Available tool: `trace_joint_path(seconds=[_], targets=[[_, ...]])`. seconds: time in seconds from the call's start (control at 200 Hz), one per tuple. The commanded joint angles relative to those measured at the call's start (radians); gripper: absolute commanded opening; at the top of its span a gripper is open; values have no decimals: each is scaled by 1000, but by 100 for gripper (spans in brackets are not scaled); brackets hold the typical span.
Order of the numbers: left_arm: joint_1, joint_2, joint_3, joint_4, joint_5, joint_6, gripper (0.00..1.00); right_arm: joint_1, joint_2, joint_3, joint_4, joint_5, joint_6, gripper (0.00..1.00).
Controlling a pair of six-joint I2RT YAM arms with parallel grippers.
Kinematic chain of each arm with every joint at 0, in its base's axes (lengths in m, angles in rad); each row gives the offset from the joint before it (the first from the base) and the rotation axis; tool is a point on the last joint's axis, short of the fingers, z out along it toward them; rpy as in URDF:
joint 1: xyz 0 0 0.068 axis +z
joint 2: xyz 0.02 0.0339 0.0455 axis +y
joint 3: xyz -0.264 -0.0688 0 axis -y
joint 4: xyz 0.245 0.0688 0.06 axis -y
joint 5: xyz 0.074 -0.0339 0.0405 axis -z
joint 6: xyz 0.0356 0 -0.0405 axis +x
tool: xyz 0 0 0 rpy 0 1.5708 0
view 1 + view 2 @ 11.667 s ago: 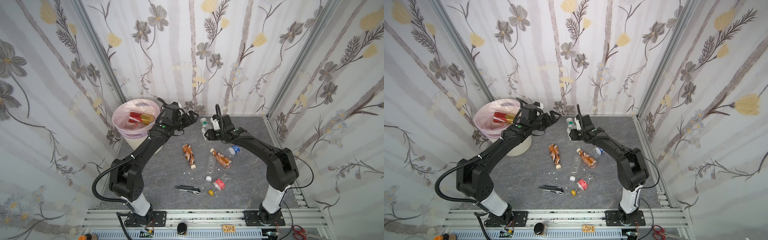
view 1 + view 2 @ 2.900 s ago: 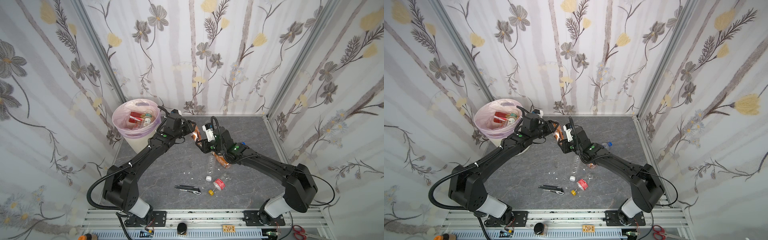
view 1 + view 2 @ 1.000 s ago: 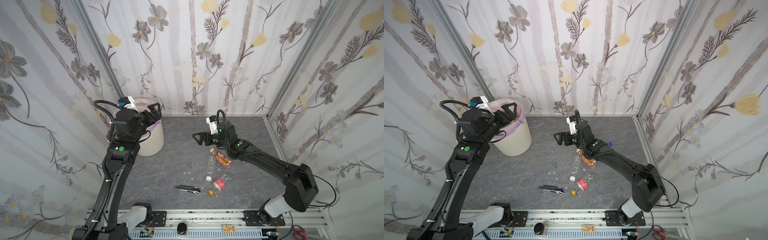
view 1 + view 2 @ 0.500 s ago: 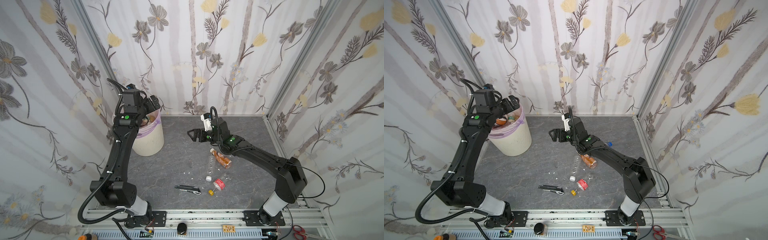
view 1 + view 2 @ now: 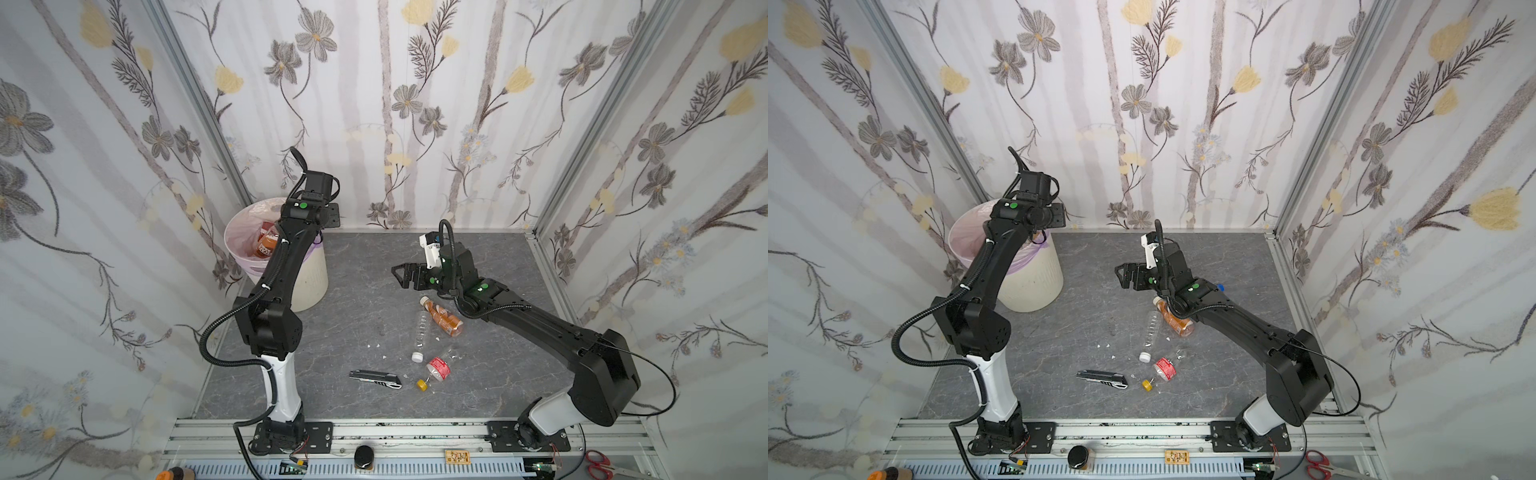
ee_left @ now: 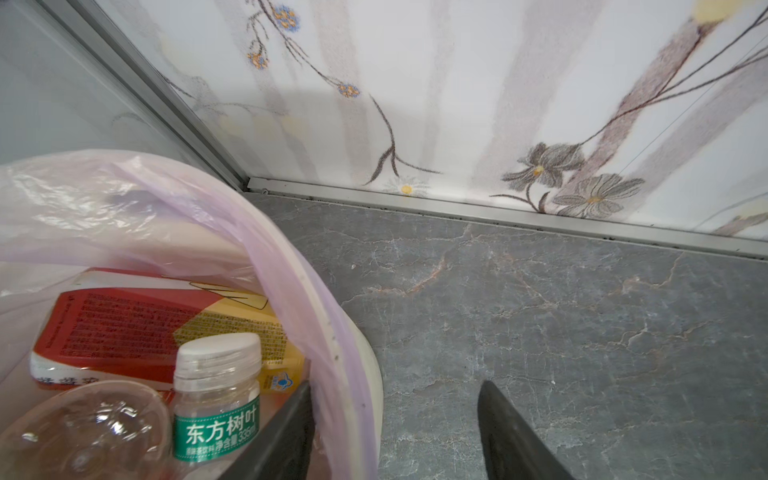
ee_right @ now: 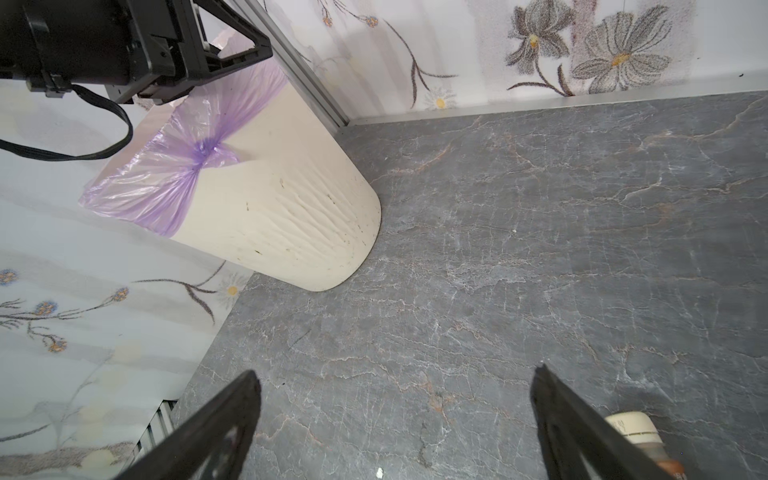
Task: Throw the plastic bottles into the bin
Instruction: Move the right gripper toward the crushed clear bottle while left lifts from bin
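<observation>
The cream bin with its lilac liner stands at the back left; in the left wrist view its rim rings a green-labelled clear bottle and a red-yellow carton. My left gripper hovers open and empty over the bin's right rim. My right gripper is wide open and empty, low over bare floor in mid table. Just in front of it on the floor lie an amber bottle, a clear bottle and a red-labelled bottle.
A grey-black utility knife lies near the front, left of the red-labelled bottle. A blue cap peeks out behind the right arm. Small white crumbs dot the grey floor. Floral walls close in at the back and both sides.
The left arm has swung right from over the bin's mouth to its right rim, and its jaws have narrowed. The right gripper has barely shifted.
</observation>
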State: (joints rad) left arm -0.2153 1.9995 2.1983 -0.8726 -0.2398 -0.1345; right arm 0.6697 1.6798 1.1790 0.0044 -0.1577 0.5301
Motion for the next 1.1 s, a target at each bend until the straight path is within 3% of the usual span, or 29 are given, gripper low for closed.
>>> trace_joint_path(seconds=[0.0, 0.055, 0.225, 0.41, 0.614, 1.094], targets=[[-10, 32, 40, -86, -98, 16, 58, -6, -18, -17, 35, 17, -9, 100], [-12, 37, 41, -95, -99, 10, 56, -9, -24, -27, 40, 16, -7, 100], [-21, 39, 36, -118, -111, 1, 34, -10, -31, -46, 55, 17, -3, 100], [-38, 35, 35, -128, -97, -1, 29, -10, -45, -66, 73, 20, 10, 100], [-82, 29, 62, -133, -90, 2, 10, -12, -76, -85, 75, 42, 13, 100], [-264, 52, 203, -144, -54, -15, 2, -48, -144, -130, 60, 118, 25, 100]])
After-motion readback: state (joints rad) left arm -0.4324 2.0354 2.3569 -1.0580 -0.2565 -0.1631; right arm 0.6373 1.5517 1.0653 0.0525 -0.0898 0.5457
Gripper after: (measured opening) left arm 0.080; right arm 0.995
